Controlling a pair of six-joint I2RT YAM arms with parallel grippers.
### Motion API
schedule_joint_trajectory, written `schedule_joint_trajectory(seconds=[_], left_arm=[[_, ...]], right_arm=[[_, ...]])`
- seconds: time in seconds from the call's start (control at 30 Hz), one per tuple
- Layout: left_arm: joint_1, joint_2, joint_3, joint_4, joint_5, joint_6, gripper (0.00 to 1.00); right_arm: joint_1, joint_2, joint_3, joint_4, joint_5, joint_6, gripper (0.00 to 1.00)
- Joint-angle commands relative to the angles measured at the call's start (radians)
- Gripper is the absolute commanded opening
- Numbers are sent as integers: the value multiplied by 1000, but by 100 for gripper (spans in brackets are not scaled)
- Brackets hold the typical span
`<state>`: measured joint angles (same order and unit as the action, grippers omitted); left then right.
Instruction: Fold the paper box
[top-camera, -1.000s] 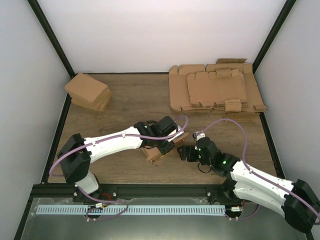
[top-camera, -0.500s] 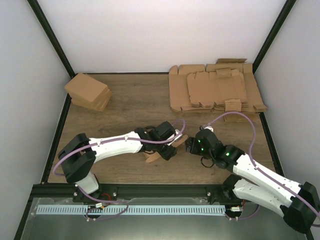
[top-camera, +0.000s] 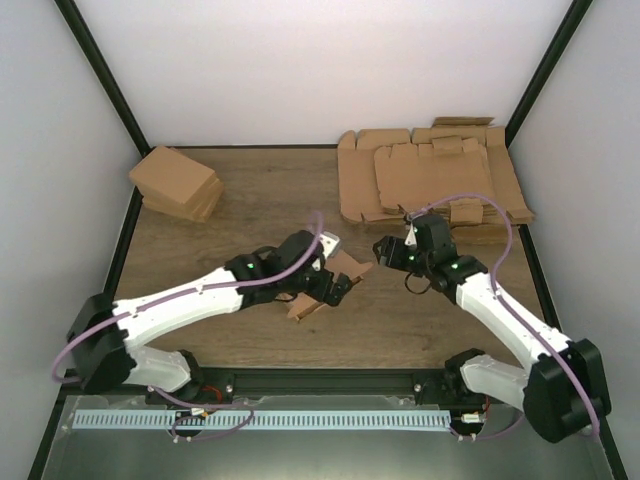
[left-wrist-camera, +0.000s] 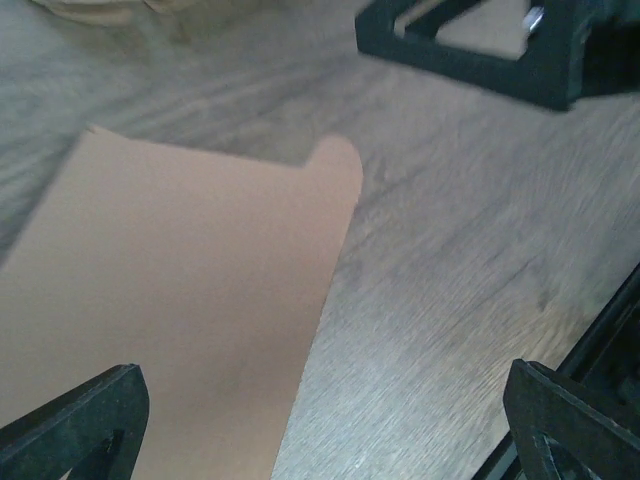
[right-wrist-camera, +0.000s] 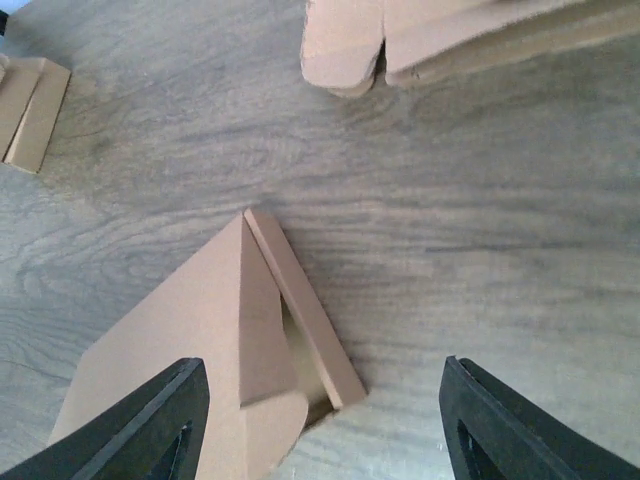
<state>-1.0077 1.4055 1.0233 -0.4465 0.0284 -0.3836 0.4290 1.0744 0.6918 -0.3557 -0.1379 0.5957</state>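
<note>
The paper box (top-camera: 318, 296) lies partly folded at the middle of the table, with one flap (top-camera: 350, 265) reaching out to the right. In the left wrist view that rounded brown flap (left-wrist-camera: 200, 290) is raised above the wood under my left gripper (left-wrist-camera: 322, 385), which is wide open and holds nothing. My left gripper (top-camera: 336, 284) hovers over the box's right side. My right gripper (top-camera: 384, 250) stands just right of the flap, open. In the right wrist view the box's raised walls (right-wrist-camera: 230, 340) sit between the spread fingers of my right gripper (right-wrist-camera: 322, 370), and neither finger touches them.
A thick pile of flat cardboard sheets (top-camera: 430, 178) lies at the back right, its near edge (right-wrist-camera: 450, 35) showing in the right wrist view. A pile of compact brown cartons (top-camera: 178, 184) sits at the back left. Black frame rails border the table.
My left gripper has opened and let go of the box. My right gripper has moved away from the near side toward the back, and its jaws have narrowed a little.
</note>
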Motion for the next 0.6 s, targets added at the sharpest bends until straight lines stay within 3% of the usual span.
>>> schedule_joint_trajectory(seconds=[0.0, 0.17, 0.37, 0.57], left_arm=[[26, -129, -28, -39, -98, -179, 100], [102, -310, -135, -75, -136, -402, 100], [265, -535, -392, 57, 76, -678, 100], [298, -674, -550, 180, 128, -862, 94]], right_arm=[[-75, 92, 90, 106, -193, -118, 66], [-77, 257, 193, 118, -320, -203, 65], [-76, 353, 233, 106, -437, -239, 60], [-58, 404, 235, 75, -450, -274, 56]])
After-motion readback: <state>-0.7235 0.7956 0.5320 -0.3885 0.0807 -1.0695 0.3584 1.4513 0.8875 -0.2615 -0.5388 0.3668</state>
